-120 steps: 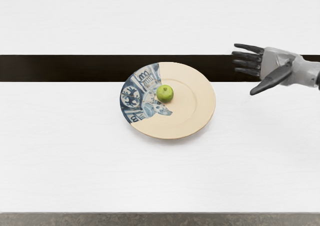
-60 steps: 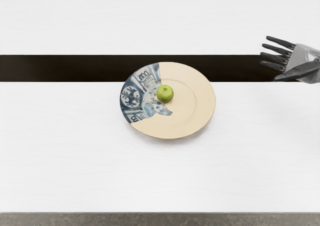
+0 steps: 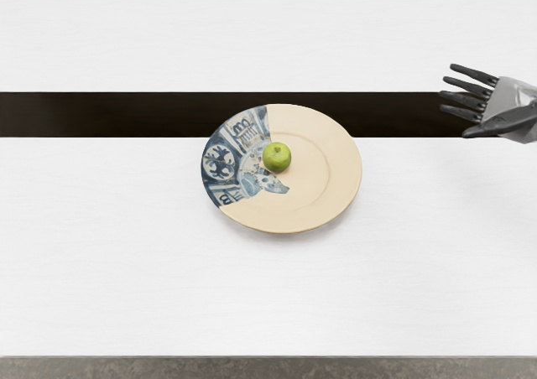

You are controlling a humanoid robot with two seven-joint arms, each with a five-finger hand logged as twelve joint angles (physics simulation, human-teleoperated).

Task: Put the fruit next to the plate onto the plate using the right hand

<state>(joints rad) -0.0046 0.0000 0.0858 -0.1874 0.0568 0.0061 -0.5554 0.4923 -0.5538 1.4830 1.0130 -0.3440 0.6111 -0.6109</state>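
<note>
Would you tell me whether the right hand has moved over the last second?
Yes. The right hand has drawn back rightward, farther from the plate, which stayed put.

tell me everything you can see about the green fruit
The green fruit is small, round and smooth, an even yellow-green with a soft highlight and a dark dimple on top; it looks like a green apple. It looks whole, with no visible damage. It rests on the plate, a little left of center, at the jagged border between the plate's blue-and-white patterned part and its plain tan part. Only the plate touches it; the right hand is far off at the picture's right edge.
</note>
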